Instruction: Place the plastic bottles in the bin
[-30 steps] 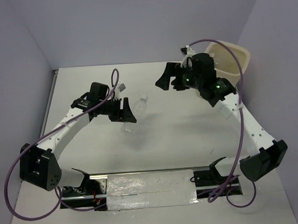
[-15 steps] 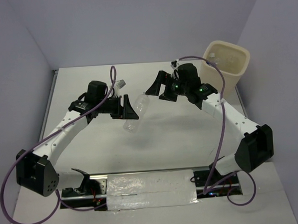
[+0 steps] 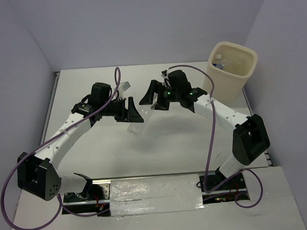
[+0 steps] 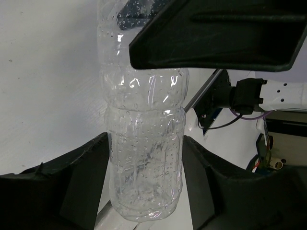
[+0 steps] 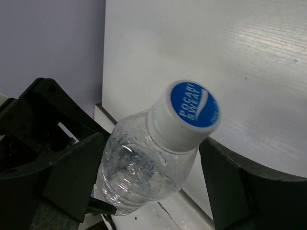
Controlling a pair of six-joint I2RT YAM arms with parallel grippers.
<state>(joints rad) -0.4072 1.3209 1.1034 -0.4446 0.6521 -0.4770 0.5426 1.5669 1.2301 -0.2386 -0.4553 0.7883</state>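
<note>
My left gripper (image 3: 132,113) is shut on the lower body of a clear crinkled plastic bottle (image 3: 136,125) and holds it tilted above the table. In the left wrist view the bottle (image 4: 144,143) sits between both fingers of that gripper (image 4: 144,151). My right gripper (image 3: 154,98) is open, its jaws on either side of the same bottle's neck. In the right wrist view the blue-and-white cap (image 5: 189,108) lies between that gripper's (image 5: 153,151) fingers, with a gap on the right. The cream bin (image 3: 228,88) stands at the far right with bottles (image 3: 220,64) inside.
A grey wall rises behind the table. The purple cables loop over both arms. The table's left edge (image 3: 53,94) is a pale strip.
My right arm has swung left from the bin to the bottle's cap end. My left gripper has kept hold of the bottle and stayed nearly in place.
</note>
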